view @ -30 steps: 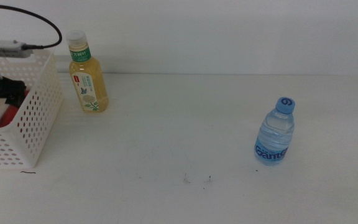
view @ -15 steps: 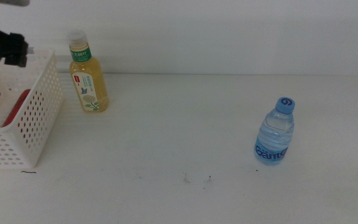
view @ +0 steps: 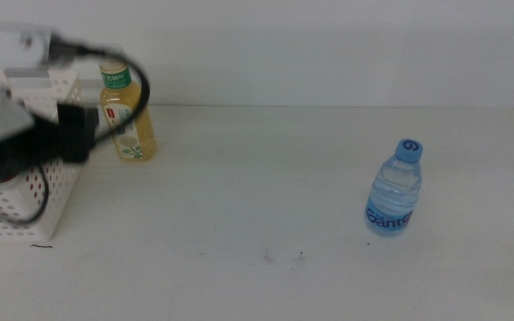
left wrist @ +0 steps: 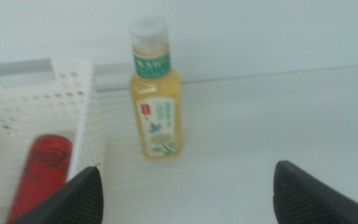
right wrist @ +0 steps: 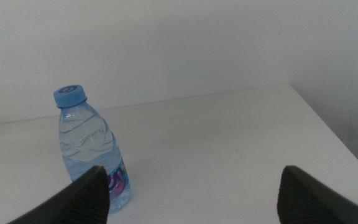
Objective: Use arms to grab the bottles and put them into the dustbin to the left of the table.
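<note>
A yellow tea bottle (view: 130, 120) with a cream cap stands upright at the back left of the table (view: 266, 178), just right of the white dustbin (view: 27, 207). My left arm (view: 25, 125) is blurred above the dustbin's near corner. In the left wrist view the left gripper (left wrist: 188, 205) is open and empty, facing the tea bottle (left wrist: 156, 106). A red can (left wrist: 42, 174) lies inside the dustbin (left wrist: 73, 87). A blue-capped water bottle (view: 395, 189) stands at the right. My right gripper (right wrist: 197, 205) is open, with the water bottle (right wrist: 91, 155) ahead of one jaw.
A black cable (view: 136, 85) loops from the left arm across the tea bottle. A few dark specks (view: 282, 259) mark the front of the table. The table's right edge (right wrist: 334, 130) lies beyond the water bottle.
My left arm rose out of the dustbin, leaving the red can inside, then swung right over its near corner toward the tea bottle. Both bottles stayed put.
</note>
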Robot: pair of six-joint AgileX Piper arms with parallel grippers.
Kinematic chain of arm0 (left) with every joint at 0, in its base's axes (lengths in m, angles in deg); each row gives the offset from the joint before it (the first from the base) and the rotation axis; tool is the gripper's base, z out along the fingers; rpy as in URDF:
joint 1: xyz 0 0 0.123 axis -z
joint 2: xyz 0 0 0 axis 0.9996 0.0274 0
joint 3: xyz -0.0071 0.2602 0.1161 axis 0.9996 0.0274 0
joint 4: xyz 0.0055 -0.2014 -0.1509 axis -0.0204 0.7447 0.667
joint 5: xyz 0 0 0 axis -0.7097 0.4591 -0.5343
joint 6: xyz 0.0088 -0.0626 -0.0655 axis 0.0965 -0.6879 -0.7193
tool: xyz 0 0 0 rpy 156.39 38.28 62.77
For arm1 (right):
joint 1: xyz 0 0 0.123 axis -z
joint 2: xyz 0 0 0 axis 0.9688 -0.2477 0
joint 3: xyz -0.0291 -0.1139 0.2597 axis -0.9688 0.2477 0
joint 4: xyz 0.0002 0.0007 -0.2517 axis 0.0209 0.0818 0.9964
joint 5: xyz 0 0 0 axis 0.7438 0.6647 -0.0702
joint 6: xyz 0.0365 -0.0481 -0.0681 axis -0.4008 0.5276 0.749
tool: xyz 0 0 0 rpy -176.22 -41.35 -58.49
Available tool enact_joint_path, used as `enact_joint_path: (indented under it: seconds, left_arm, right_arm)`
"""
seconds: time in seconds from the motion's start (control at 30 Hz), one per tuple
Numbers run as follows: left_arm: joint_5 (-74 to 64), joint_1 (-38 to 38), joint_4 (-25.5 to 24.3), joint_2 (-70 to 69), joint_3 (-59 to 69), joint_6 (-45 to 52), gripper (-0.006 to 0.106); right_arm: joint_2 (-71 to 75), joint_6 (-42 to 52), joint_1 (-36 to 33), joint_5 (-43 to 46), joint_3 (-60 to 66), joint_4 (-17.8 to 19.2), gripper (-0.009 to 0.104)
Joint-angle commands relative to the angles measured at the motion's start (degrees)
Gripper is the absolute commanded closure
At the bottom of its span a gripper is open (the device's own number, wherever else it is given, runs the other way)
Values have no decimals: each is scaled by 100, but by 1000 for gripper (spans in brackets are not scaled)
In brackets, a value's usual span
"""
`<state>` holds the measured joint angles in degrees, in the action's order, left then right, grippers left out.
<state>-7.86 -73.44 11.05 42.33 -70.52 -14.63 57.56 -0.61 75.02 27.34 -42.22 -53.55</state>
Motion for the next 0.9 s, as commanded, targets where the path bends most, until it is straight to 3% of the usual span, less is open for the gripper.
enact_joint_path:
  seconds: [0.0, 0.4, 0.47, 0.53, 0.63, 0.77, 0.87]
  left_arm:
    - [518, 42, -204, -275, 470, -355, 7]
    - [748, 42, -95, -693, 832, -355, 7]
    - [748, 42, 593, -693, 840, -97, 7]
    - [784, 29, 1538, -693, 867, 1059, 7]
    - [1408, -67, 2556, -693, 1051, 2668, 7]
    - [2198, -121, 4308, -693, 1542, 4180, 7]
    - [2902, -121, 5087, -693, 2030, 4861, 7]
  right_arm:
    - [30, 35, 28, 61, 23, 18, 3]
    - [30, 35, 28, 61, 23, 18, 3]
    - [30, 35, 28, 61, 23, 18, 3]
    - [30, 35, 28, 61, 23, 18, 3]
    - [30, 35, 28, 61, 23, 18, 3]
    - [30, 35, 28, 61, 23, 18, 3]
    - [30, 35, 28, 61, 23, 18, 3]
